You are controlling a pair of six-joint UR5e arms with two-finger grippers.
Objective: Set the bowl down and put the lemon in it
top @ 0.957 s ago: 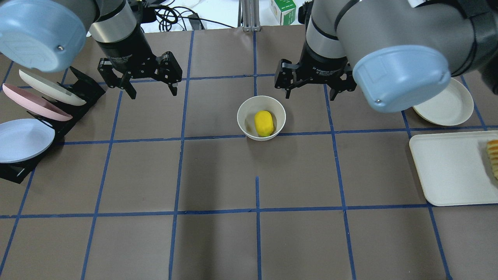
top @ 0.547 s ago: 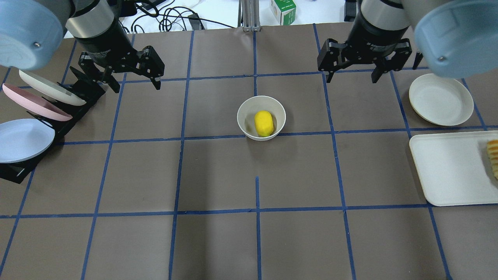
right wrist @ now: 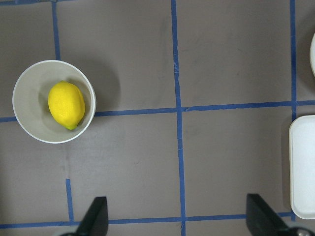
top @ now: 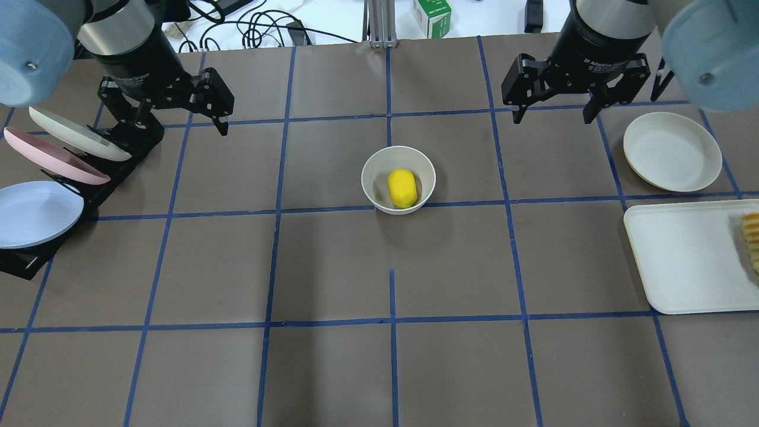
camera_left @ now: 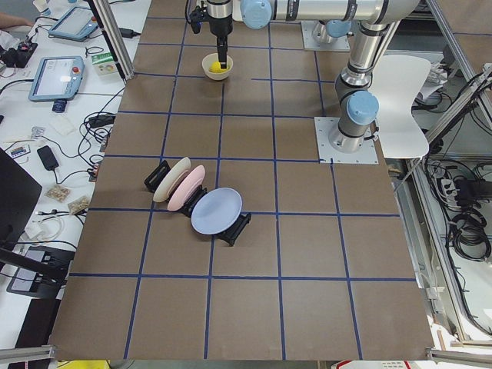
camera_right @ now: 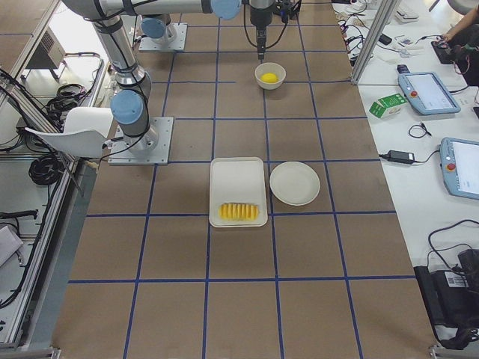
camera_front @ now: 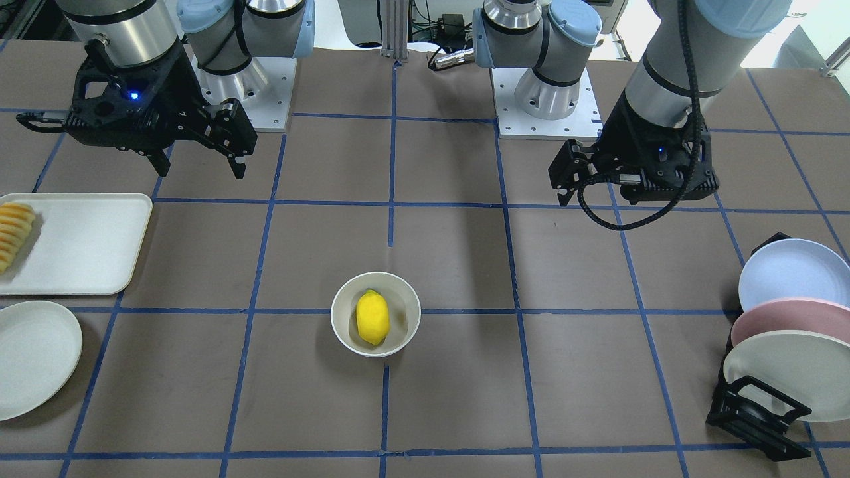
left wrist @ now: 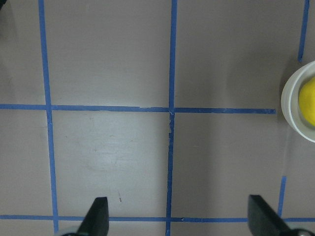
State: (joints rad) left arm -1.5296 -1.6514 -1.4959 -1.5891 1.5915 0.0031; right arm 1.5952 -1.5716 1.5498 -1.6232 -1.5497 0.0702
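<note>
The cream bowl (top: 376,178) stands upright near the table's middle with the yellow lemon (top: 402,188) lying inside it. Both also show in the front view, bowl (camera_front: 342,312) and lemon (camera_front: 372,317), and in the right wrist view, bowl (right wrist: 29,103) and lemon (right wrist: 66,105). The left wrist view catches only part of the bowl and lemon. My left gripper (top: 187,126) is open and empty, far left of the bowl by the plate rack. My right gripper (top: 553,118) is open and empty, back right of the bowl.
A black rack (top: 127,139) with cream, pink and blue plates stands at the left edge. A flat off-white plate (top: 673,151) and a white tray (top: 682,255) with a ridged piece of bread lie at the right. Cables and a green box (top: 431,16) lie beyond the far edge.
Both open grippers have drawn back and outward from the bowl, left one leftward, right one rightward, uncovering the flat plate. Bowl and lemon have not moved.
</note>
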